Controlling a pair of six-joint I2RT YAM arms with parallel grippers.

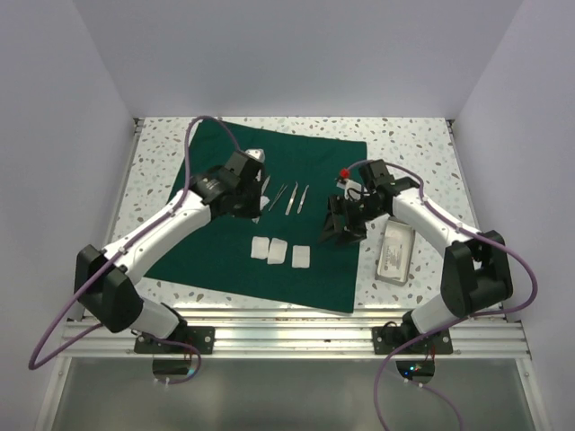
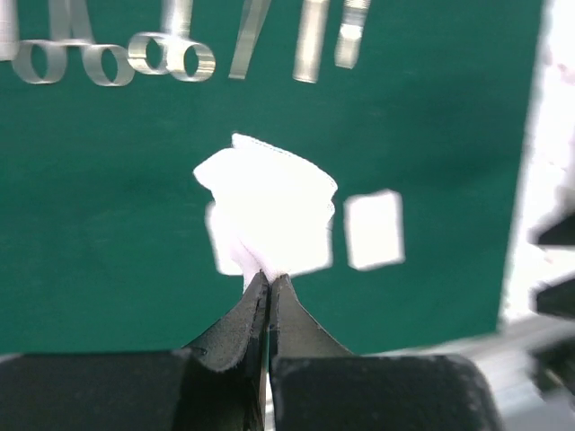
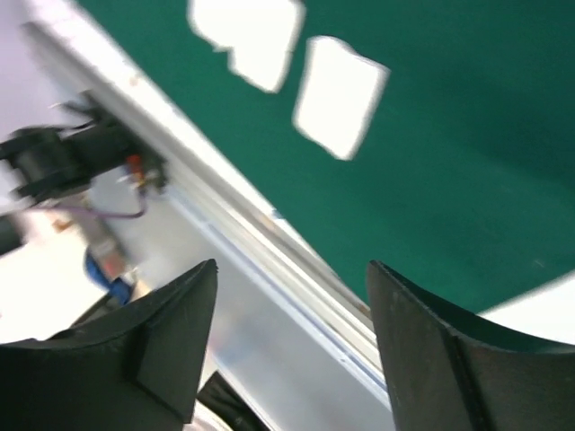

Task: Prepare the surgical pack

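L end effector (image 2: 269, 283) is shown clamped on a white sachet (image 2: 269, 202) in the wrist view only, above the green cloth (image 2: 108, 224). R end effector (image 3: 292, 269) is seen w/ jaws apart, empty, over the cloth's near edge.

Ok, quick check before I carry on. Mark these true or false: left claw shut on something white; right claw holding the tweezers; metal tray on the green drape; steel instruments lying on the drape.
1. The left claw is shut on a white piece. True.
2. The right claw holds the tweezers. False: its jaws stand open with nothing between them.
3. The metal tray sits on the green drape. False: it lies on the bare table, to the right of the drape.
4. The steel instruments lie on the drape. True: they are side by side near its middle.
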